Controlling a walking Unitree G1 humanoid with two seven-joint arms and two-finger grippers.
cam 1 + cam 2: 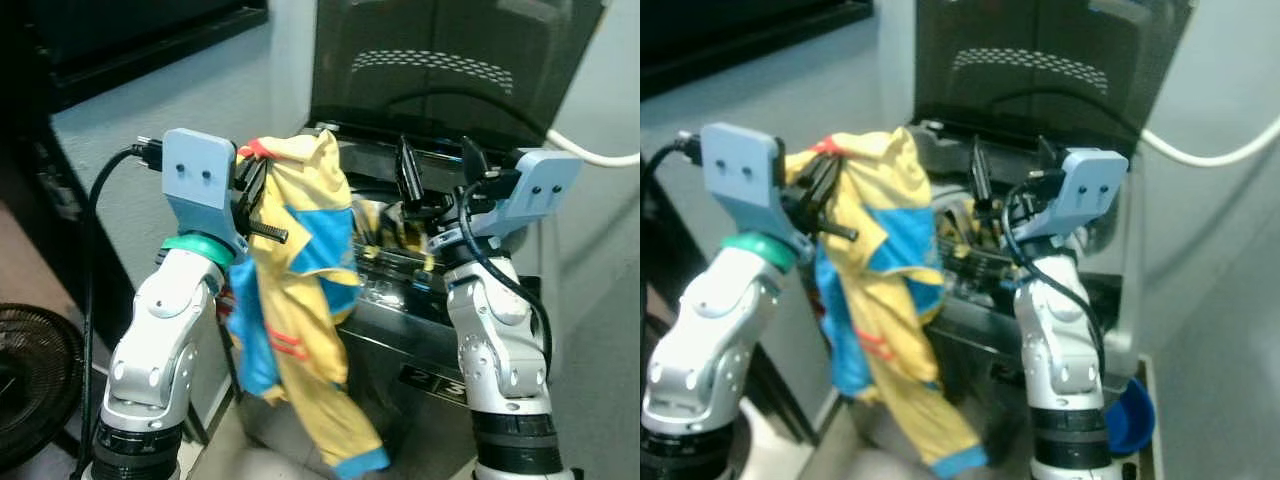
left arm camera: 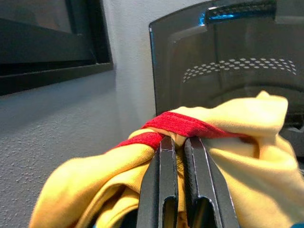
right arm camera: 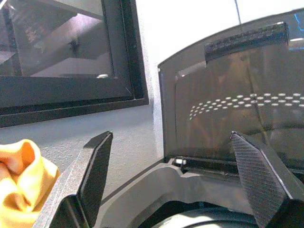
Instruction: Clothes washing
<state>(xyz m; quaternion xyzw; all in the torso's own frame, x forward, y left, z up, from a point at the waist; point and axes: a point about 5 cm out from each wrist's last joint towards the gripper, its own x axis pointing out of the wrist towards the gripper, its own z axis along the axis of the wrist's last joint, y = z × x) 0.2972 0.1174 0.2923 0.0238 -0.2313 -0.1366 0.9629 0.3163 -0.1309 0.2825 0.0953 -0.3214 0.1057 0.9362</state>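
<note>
Here, with the left gripper (image 2: 180, 142) clamped on the yellow garment (image 1: 300, 300) and the right gripper (image 3: 175, 180) spread wide and empty, carry the hanging garment fully over the washing machine (image 1: 400, 330) opening before release.

Both silver arms are bending up at the elbow, forearms rising side by side. The left hand (image 2: 180, 156) is pinching its two black fingers (image 2: 164, 185) together on a fold of the yellow garment (image 1: 300, 300). The right hand (image 3: 175, 175) is holding its fingers (image 3: 97, 171) spread wide apart, gripping nothing.
</note>
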